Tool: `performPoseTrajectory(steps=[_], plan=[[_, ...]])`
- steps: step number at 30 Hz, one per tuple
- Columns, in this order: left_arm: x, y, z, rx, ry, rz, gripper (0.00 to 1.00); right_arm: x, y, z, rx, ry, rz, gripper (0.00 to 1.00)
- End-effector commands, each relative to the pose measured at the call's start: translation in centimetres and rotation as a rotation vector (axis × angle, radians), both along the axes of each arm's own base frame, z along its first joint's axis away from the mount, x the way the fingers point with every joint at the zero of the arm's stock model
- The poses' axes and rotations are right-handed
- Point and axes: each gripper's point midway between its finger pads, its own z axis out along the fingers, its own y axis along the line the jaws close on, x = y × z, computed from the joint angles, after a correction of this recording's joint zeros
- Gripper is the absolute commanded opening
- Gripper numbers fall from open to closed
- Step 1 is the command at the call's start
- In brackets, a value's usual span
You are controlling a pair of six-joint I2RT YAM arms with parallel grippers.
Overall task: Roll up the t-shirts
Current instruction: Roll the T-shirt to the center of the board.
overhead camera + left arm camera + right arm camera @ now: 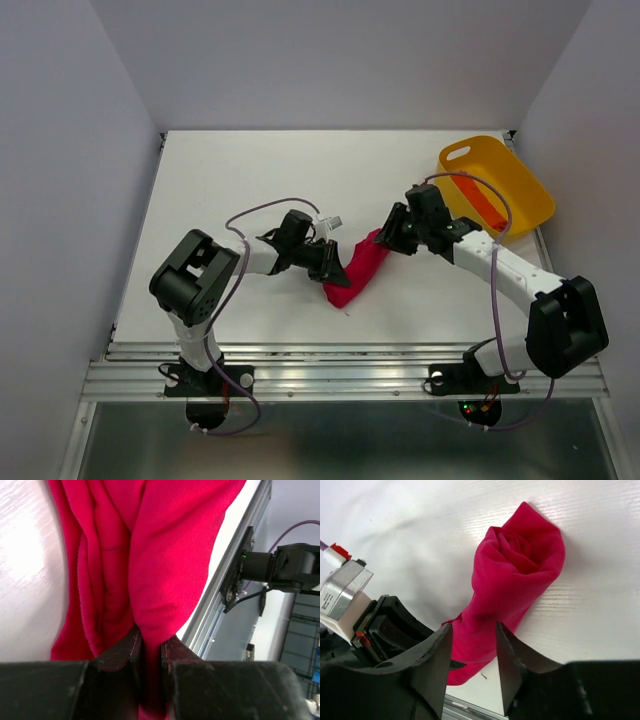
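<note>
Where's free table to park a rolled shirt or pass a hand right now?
Crowded: centre, where the left gripper pinches the red t-shirt and the right gripper sits open at its far end. Bare: far-left table, back wall to left arm; far middle, between that wall and both grippers, left of the yellow basket.

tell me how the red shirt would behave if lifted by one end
Probably floppy: the red t-shirt lies in soft creases. Likely to sag and unroll, since the left pincer pinches just one fold and the rolled end looks loose. Probably light: thin cloth.
</note>
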Motion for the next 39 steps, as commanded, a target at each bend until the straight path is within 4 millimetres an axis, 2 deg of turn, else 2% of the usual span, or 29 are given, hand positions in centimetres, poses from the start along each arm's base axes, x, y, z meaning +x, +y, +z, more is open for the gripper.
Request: performPoseTrajectory(steps=[1, 2, 5, 11, 18, 27, 30, 35, 36, 37, 38, 39], plan=[[-1.0, -0.3, 0.7, -0.067, 0.047, -0.045, 0.00, 0.4, 0.0, 2.7, -0.049, -0.094, 0.088, 0.34], [-0.9, -0.3, 0.5, -0.066, 0.053, -0.044, 0.00, 0.3, -0.1, 2.6, -0.057, -0.092, 0.093, 0.19], [-0.8, -0.1, 0.7, -0.091, 0.073, -0.032, 0.00, 0.1, -0.6, 2.1, -0.082, -0.082, 0.091, 0.01], [-0.4, 0.2, 0.4, -0.089, 0.084, -0.017, 0.00, -0.2, -0.5, 1.4, -0.082, -0.071, 0.110, 0.01], [-0.3, 0.1, 0.2, -0.089, 0.092, -0.022, 0.00, -0.2, 1.9, 0.7, -0.063, -0.057, 0.173, 0.01], [0.0, 0.0, 0.3, -0.092, 0.092, -0.018, 0.00, 2.3, 3.0, -1.3, -0.076, -0.033, 0.146, 0.01], [-0.1, 0.1, 0.3, -0.091, 0.088, -0.021, 0.00, 3.2, 3.1, -1.9, -0.098, -0.033, 0.136, 0.01], [0.2, 0.6, 0.1, -0.055, 0.070, -0.011, 0.00, 4.0, 2.6, -3.9, -0.152, -0.003, 0.115, 0.01], [0.3, 0.8, -0.1, -0.033, 0.074, -0.001, 0.08, 4.2, 2.4, -4.5, -0.169, 0.003, 0.104, 0.01], [0.3, 0.8, -0.1, -0.035, 0.062, -0.006, 0.08, 4.2, 2.4, -4.5, -0.170, 0.004, 0.104, 0.01], [0.6, 1.0, -0.3, -0.014, 0.053, 0.009, 0.27, 4.3, 1.9, -4.9, -0.192, 0.005, 0.087, 0.01], [0.7, 1.3, -0.4, 0.007, 0.044, 0.011, 0.37, 4.4, 1.5, -5.6, -0.215, 0.012, 0.072, 0.01]])
